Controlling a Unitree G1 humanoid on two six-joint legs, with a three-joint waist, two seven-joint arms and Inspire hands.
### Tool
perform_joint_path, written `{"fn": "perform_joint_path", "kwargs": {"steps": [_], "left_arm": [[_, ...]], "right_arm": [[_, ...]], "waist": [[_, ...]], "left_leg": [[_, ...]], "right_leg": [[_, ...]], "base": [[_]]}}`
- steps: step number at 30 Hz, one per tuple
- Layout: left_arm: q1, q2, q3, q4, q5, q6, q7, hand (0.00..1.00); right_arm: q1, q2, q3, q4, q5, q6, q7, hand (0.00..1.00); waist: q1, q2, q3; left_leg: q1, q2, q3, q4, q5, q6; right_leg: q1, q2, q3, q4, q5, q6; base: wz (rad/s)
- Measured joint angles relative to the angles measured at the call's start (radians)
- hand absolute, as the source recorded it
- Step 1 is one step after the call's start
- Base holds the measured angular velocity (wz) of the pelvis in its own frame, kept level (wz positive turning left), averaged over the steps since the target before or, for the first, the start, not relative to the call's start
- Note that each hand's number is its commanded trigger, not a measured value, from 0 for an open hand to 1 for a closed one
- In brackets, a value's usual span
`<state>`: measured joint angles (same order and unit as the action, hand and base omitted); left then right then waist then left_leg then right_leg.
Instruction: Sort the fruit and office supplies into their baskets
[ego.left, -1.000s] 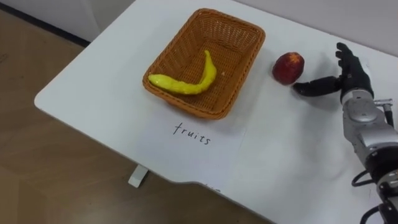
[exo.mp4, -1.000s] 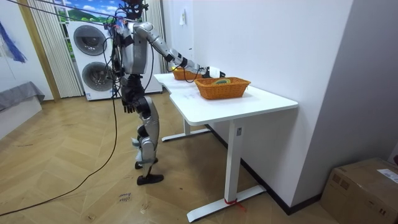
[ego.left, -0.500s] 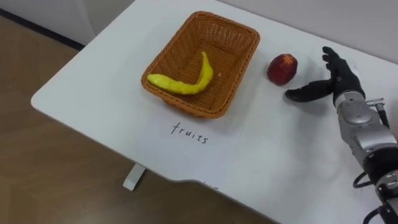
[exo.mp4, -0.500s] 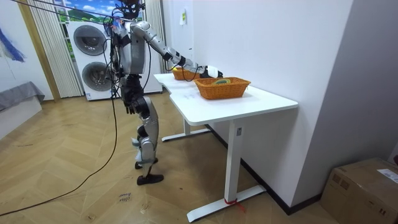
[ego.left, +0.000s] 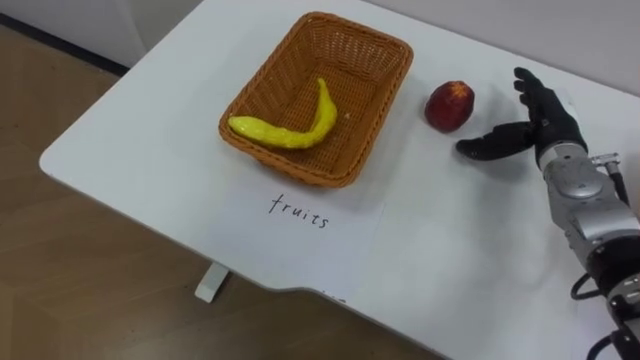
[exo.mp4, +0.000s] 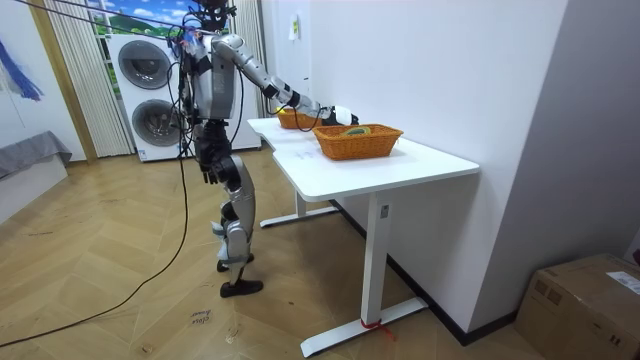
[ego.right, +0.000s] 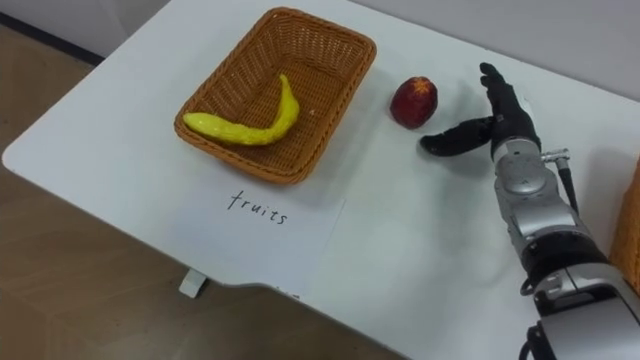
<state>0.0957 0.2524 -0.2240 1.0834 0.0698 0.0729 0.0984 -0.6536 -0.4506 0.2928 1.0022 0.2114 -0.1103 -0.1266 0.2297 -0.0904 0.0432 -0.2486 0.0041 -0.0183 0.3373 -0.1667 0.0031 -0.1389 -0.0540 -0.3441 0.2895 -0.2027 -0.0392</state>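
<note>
Fingers (ego.left: 533, 92) of the right hand (ego.left: 546, 128) are straight and spread, thumb reaching toward 9 o'clock, holding nothing. The hand stands on edge at the table (ego.left: 450, 262), its forearm entering from 5 o'clock. The red fruit (ego.left: 450, 105) lies near the thumb tip at 10 o'clock, not touching it. Farther toward 9 o'clock, the basket (ego.left: 378, 58) holds a banana (ego.left: 290, 133). The left hand (exo.mp4: 207, 166) hangs by the hip.

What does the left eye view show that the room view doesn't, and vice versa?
Left eye view: a banana lying in the basket, a red fruit near the open right hand, a handwritten label. Room view: a second basket, the left hand hanging at the hip, washing machines. Both: the white table, the first basket, the reaching right arm.
</note>
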Motion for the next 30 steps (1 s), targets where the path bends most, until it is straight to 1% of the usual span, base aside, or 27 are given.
{"fn": "perform_joint_path", "kwargs": {"steps": [4, 9, 18, 25, 30], "left_arm": [[0.0, 0.0, 0.0, 0.003, 0.0, 0.0, -0.003, 0.0], [0.0, 0.0, 0.004, 0.009, -0.001, 0.0, -0.005, 0.0], [0.0, 0.0, 0.005, 0.012, 0.0, 0.0, -0.004, 0.0], [-0.001, 0.0, 0.005, 0.014, 0.0, -0.001, -0.003, 0.0], [-0.001, 0.0, 0.005, 0.012, 0.0, -0.001, -0.003, 0.0]], "right_arm": [[0.0, -0.003, 0.0, -0.003, 0.0, 0.001, 0.009, 0.0], [0.0, -0.003, 0.0, -0.007, 0.001, 0.004, 0.014, 0.0], [0.0, -0.004, -0.001, -0.027, 0.002, 0.015, 0.015, 0.0], [0.0, -0.001, 0.0, -0.032, 0.012, 0.016, 0.016, 0.0], [-0.011, 0.016, 0.001, -0.036, 0.016, 0.021, 0.025, 0.0]], "waist": [[0.0, -0.001, -0.001], [0.005, -0.006, -0.0042], [0.012, -0.006, -0.0042], [0.023, -0.007, -0.0039], [0.023, -0.009, -0.0028]], "left_leg": [[0.0, 0.001, 0.0, -0.001, 0.001, -0.001], [0.0, 0.003, 0.001, -0.013, 0.002, -0.003], [0.0, 0.004, 0.002, -0.015, 0.003, -0.005], [0.0, 0.004, 0.002, -0.016, 0.004, -0.005], [-0.001, 0.004, 0.002, -0.016, 0.004, -0.005]], "right_leg": [[0.0, 0.001, 0.002, -0.002, 0.001, -0.001], [0.001, 0.003, 0.002, -0.013, 0.005, -0.005], [0.001, 0.004, 0.001, -0.016, 0.005, -0.005], [0.002, 0.003, 0.0, -0.016, 0.005, -0.005], [0.002, 0.003, -0.001, -0.018, 0.005, -0.005]], "base": [[0.0], [-0.01], [0.0], [0.0], [0.0]]}}
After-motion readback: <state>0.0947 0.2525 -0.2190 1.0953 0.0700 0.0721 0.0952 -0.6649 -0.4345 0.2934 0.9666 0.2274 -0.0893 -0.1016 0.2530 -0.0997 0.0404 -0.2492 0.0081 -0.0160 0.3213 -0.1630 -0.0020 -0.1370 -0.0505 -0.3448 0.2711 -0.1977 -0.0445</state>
